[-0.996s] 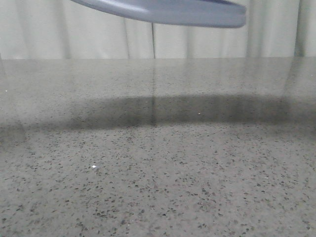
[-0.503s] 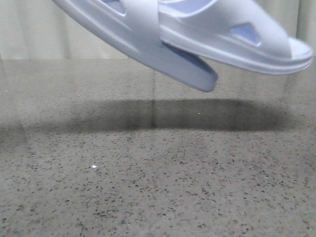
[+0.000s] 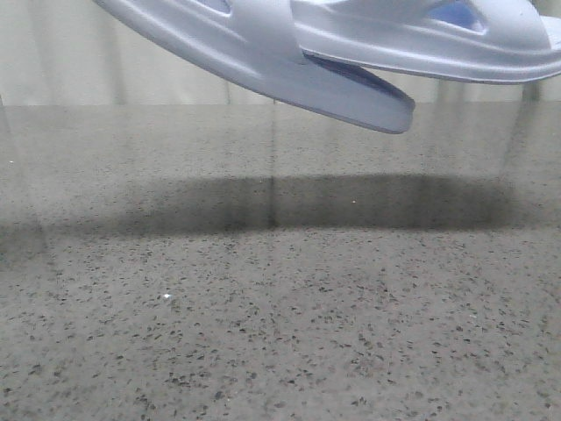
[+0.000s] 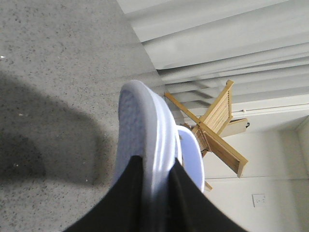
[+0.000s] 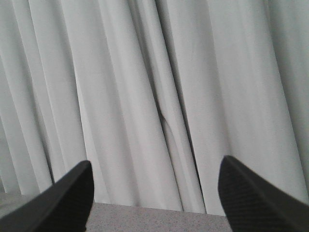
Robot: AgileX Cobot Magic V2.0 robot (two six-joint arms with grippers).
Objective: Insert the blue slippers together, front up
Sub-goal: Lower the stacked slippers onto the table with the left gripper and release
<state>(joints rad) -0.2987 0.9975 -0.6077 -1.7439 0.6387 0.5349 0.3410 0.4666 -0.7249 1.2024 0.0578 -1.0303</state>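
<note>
1. you have the pair of pale blue-white rubber slide slippers [image 3: 351,53] up in the air at the top of the front view, clear of the table. one slipper is pushed through the wide strap of the other, so the two are nested together. the lower one slopes down toward the right, and its thick sole end pokes out beneath the other's strap. a triangular side cut-out shows on the upper slipper near the right edge.

2. in the left wrist view the same pair [image 4: 145,140] is seen edge-on: the textured underside of one sole faces the table, and the second slipper sits just behind it.

3. your left gripper [image 4: 154,179] is clamped on that sole. the two black fingers [image 4: 123,203] press its edge from either side, with only the rubber's thickness between them.

4. your right gripper [image 5: 154,193] is spread wide and holds nothing. its two dark textured fingertips [image 5: 65,198] sit far apart, and pleated white curtain [image 5: 154,87] and a strip of the grey speckled table show between them.

5. below the pair lies the grey speckled stone table [image 3: 280,333], with a broad dark shadow [image 3: 307,202] across it under the slippers.

6. in the left wrist view a light wooden slatted frame [image 4: 217,130] stands past the table edge against a pale wall.
</note>
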